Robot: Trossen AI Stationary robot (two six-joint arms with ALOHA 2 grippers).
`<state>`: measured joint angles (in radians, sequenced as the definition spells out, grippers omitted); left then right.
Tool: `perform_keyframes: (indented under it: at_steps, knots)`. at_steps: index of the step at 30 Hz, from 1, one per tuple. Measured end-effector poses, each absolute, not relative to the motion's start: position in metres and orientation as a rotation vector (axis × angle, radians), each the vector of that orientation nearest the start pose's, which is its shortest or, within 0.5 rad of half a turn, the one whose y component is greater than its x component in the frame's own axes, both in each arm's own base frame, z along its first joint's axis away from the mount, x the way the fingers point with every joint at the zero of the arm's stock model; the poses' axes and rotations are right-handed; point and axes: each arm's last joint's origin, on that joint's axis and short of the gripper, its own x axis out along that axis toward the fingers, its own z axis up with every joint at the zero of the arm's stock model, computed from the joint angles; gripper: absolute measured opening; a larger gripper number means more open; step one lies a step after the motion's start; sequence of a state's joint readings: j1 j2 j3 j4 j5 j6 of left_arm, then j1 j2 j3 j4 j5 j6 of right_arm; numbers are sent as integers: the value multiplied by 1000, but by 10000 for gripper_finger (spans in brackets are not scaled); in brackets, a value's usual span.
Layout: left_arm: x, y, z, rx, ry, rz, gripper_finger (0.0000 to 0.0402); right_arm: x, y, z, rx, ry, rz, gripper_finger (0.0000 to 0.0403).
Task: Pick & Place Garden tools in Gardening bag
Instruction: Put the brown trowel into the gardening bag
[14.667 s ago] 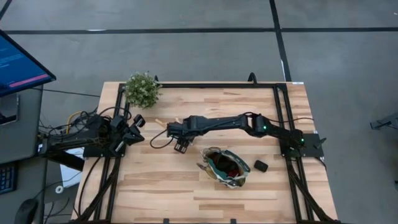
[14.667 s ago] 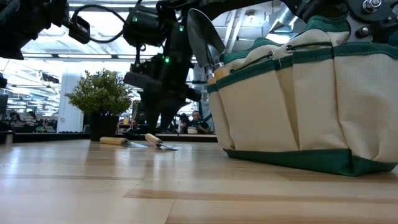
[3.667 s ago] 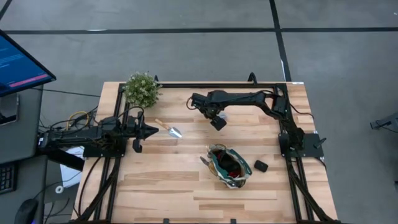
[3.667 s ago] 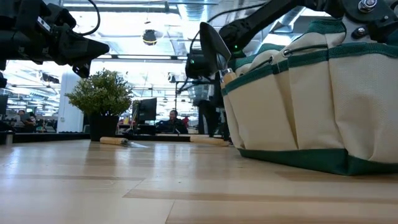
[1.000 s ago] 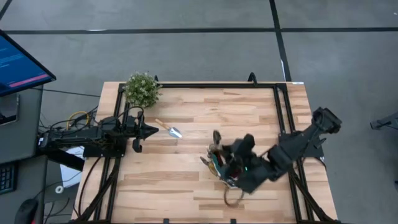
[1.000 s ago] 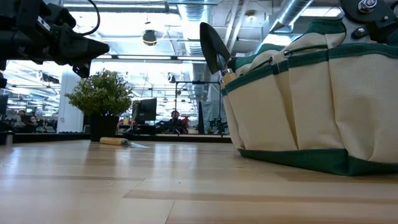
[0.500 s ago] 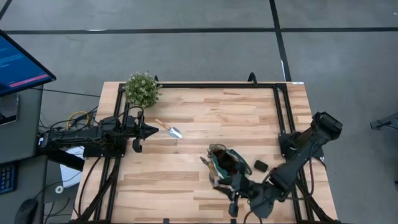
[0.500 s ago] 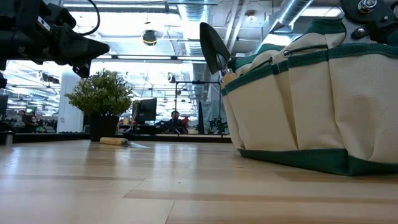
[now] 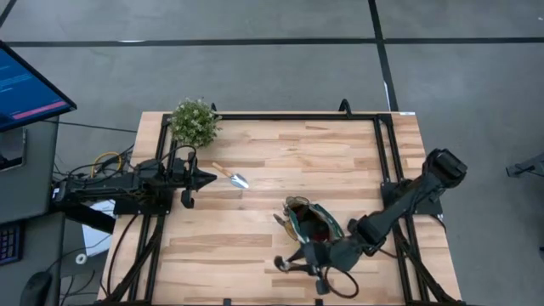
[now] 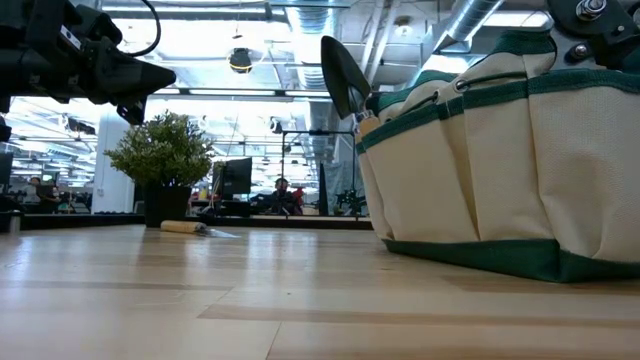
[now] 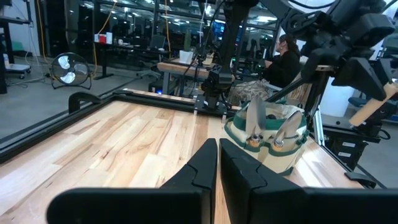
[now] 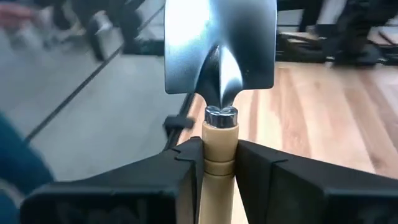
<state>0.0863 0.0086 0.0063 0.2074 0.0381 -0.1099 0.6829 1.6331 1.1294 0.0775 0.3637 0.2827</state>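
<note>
The right wrist view alone shows the right gripper (image 12: 219,163) with its fingers clamped on a trowel (image 12: 219,68), pale wooden handle, shiny square steel blade. From above, the canvas gardening bag (image 9: 313,228) stands just in front of the tabletop's (image 9: 280,161) middle. The left gripper's (image 11: 218,163) fingers are closed and empty near the left edge.

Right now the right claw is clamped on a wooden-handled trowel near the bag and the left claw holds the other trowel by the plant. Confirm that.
One part is wrong. The left claw holds nothing: the high view shows it shut and empty, with the other trowel lying on the table just past its tips. The right claw is indeed clamped on a wooden-handled trowel near the bag.
</note>
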Motion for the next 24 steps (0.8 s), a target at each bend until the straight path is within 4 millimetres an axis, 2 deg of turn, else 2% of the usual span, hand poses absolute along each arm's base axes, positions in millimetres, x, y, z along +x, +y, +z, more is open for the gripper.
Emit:
perform_keyframes:
  at_steps: [4, 9, 14, 17, 21, 24]
  knots:
    - [96, 7, 185, -97, -208, 36, 17, 284, 213, 264, -61, 499, 315, 58]
    - [95, 7, 185, -97, -210, 36, 17, 275, 184, 264, -121, 569, 376, 58]
    - [95, 7, 185, -96, -210, 36, 17, 255, 155, 266, -65, 494, 424, 58]
    - [95, 7, 185, -97, -210, 37, 17, 247, 144, 272, -61, 404, 426, 58]
    - [95, 7, 185, -96, -210, 37, 17, 246, 140, 284, -39, 291, 472, 58]
    - [95, 7, 185, -97, -211, 37, 17, 250, 143, 287, -51, 234, 499, 58]
